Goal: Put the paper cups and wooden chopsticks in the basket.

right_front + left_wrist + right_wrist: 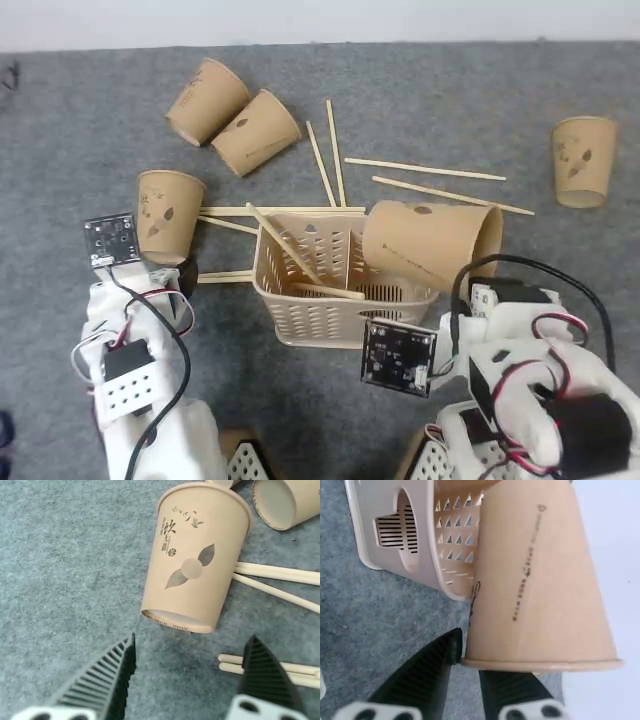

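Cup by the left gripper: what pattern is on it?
Tan cup with a dark leaf motif; best in the left wrist view.

Both my arms are white printed plastic. My left arm (135, 370) carries a perforated plate (128, 392) and looping black and red wires (165, 320). My right arm (530, 390) has a black motor (590, 435) and a thick black cable (530, 265). Small square black circuit boards sit at the wrists: the left camera board (111, 239) and the right camera board (398, 357). My left gripper (192, 639) and right gripper (470, 654) have black ribbed fingers (107, 680) on white mounts with screw holes (40, 716).
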Motion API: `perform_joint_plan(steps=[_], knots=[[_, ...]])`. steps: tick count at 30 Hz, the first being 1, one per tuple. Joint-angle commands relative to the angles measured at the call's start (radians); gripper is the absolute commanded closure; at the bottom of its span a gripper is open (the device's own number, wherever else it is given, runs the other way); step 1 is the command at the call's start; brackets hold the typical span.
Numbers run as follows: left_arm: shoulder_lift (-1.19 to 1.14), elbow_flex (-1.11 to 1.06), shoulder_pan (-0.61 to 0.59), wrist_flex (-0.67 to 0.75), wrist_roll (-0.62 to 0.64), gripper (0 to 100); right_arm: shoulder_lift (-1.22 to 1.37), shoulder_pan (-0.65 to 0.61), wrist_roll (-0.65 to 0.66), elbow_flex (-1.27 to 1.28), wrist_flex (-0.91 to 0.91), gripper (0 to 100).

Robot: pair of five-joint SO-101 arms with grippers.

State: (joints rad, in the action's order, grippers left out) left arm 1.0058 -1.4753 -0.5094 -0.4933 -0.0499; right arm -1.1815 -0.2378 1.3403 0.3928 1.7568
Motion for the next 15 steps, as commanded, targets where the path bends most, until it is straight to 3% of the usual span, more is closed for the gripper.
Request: perform_joint_plan(steps=[1,8,15], knots=[[0.020,0.001,0.008,0.025,-0.009,67,0.004,-0.007,0.014,-0.026,0.041,99.1],[0.020,0.001,0.008,0.025,-0.009,67,-0.002,0.016,-0.092,-0.157,0.039,98.8],[0.020,0.001,0.008,0.025,-0.009,67,0.002,0.018,-0.258,-0.157,0.030,80.6]])
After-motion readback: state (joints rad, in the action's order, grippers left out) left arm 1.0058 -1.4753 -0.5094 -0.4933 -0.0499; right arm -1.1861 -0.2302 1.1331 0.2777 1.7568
